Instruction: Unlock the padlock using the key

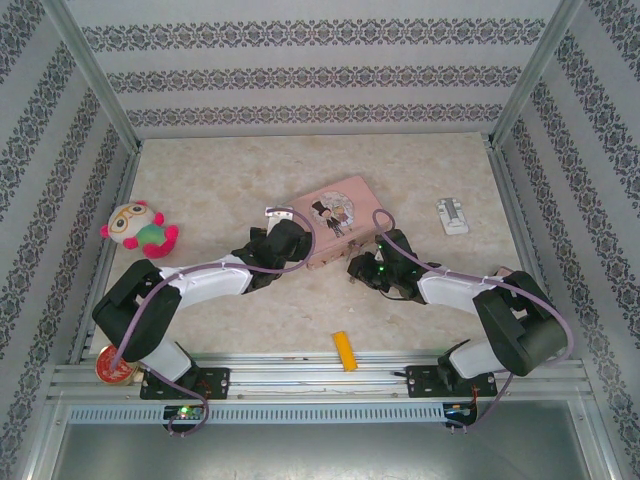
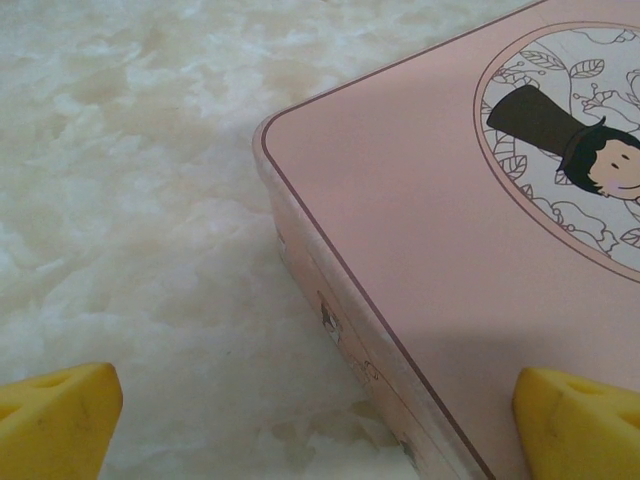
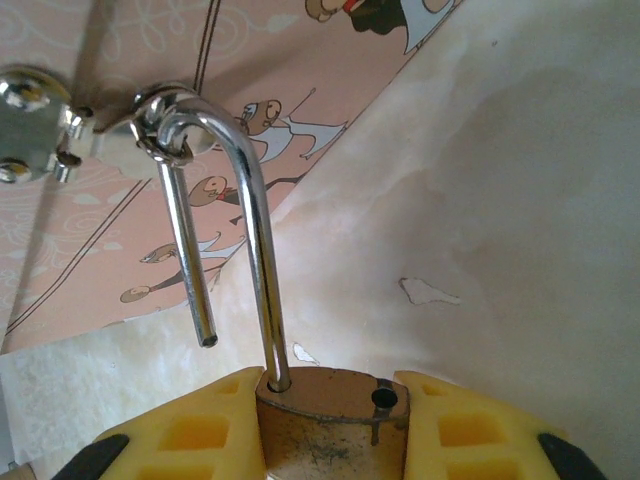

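Starting on the left: the left gripper [image 2: 320, 420] stands wide open and holds nothing. Its yellow fingertips [image 2: 60, 420] sit in the two bottom corners of the left wrist view, straddling the near corner of the pink tin [image 2: 430, 250], with bare table [image 2: 130, 200] to the left. That's the worry, because nothing pins the tin. If the other arm tugs, the tin could well slide or swing across the table and drag the lock with it.

Moving right, the right gripper [image 3: 335, 420] is clenched on the padlock [image 3: 320, 445], its brass body squeezed between the yellow pads at the bottom edge of the right wrist view. Look at the shackle [image 3: 255, 220]. One leg is seated in the body and the other hangs free at centre left, clear of its hole, so to my eye the lock is open. But the bend is hooked through the tin's hasp ring [image 3: 165, 125], upper left. A straight pull would likely jam the bend in that ring, or twist the smooth little body out of the grip. The fingers hide whether a key sits in the underside.

So the padlock is right inside the right gripper's grip, its shackle reaching up and left to the tin's front. It lies well to the right of the open left gripper.
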